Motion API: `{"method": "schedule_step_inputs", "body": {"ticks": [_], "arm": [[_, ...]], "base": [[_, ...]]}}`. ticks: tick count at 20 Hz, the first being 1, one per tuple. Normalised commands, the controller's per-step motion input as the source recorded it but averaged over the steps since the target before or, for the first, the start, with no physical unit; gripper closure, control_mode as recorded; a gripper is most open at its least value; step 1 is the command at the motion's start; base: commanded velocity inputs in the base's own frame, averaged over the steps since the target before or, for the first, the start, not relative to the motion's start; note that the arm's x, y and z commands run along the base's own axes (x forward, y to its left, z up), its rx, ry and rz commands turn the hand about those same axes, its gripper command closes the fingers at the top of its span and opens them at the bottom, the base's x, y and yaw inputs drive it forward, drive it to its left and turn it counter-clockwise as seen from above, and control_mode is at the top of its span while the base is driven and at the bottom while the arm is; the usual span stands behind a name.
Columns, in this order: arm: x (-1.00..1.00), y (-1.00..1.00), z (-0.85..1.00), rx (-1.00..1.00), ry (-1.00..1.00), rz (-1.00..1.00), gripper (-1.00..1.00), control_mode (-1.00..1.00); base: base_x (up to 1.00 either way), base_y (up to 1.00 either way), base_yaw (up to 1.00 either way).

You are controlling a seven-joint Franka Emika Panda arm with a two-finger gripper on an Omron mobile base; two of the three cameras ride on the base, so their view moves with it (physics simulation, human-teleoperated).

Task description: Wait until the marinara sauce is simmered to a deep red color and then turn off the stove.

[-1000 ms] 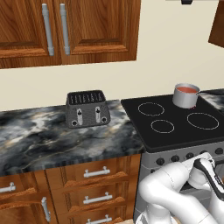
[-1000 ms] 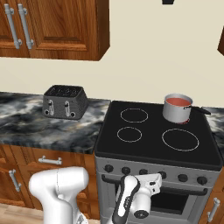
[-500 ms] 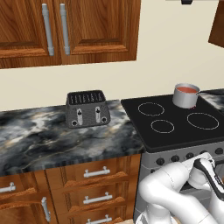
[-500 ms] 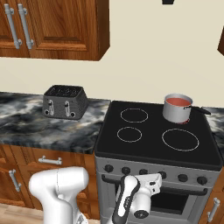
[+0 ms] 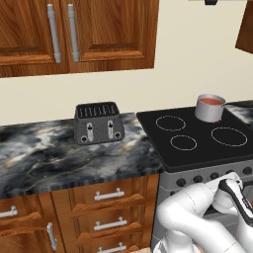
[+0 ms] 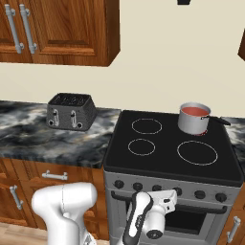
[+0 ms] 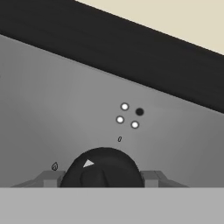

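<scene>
End effector point(image 6: 165, 200) sitting against a black stove point(image 6: 167, 143) knob point(image 7: 103, 168), finger state unclear; marinara sauce point(image 6: 194, 111) glowing red in the back-burner saucepan point(image 6: 193, 119).

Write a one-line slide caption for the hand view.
Close-up of a black stove knob on the grey steel front panel, flanked by the gripper fingertips, with a four-dot burner indicator above.

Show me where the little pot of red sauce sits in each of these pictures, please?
Left base view: the saucepan of marinara sauce is at the upper right, on the stove's back right burner.
Right base view: the saucepan is right of centre, on that same back right burner.
Hand view: not in it; a black knob is close ahead.
Shared landmark: the toaster.
</scene>
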Motion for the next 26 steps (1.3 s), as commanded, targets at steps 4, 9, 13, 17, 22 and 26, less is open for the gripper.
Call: {"method": "schedule_step_inputs", "body": {"ticks": [4,9,13,17,22,26], "arm": [[0.00,0.00,0.00,0.00,0.00,0.00,1.00,-1.00],[0.00,0.00,0.00,0.00,0.00,0.00,1.00,-1.00],[0.00,0.00,0.00,0.00,0.00,0.00,1.00,-1.00],[0.00,0.00,0.00,0.00,0.00,0.00,1.00,-1.00],[0.00,0.00,0.00,0.00,0.00,0.00,1.00,-1.00],[0.00,0.00,0.00,0.00,0.00,0.00,1.00,-1.00]], "base": [[0.00,0.00,0.00],[0.00,0.00,0.00],[0.00,0.00,0.00],[0.00,0.00,0.00],[0.00,0.00,0.00],[0.00,0.00,0.00]]}}
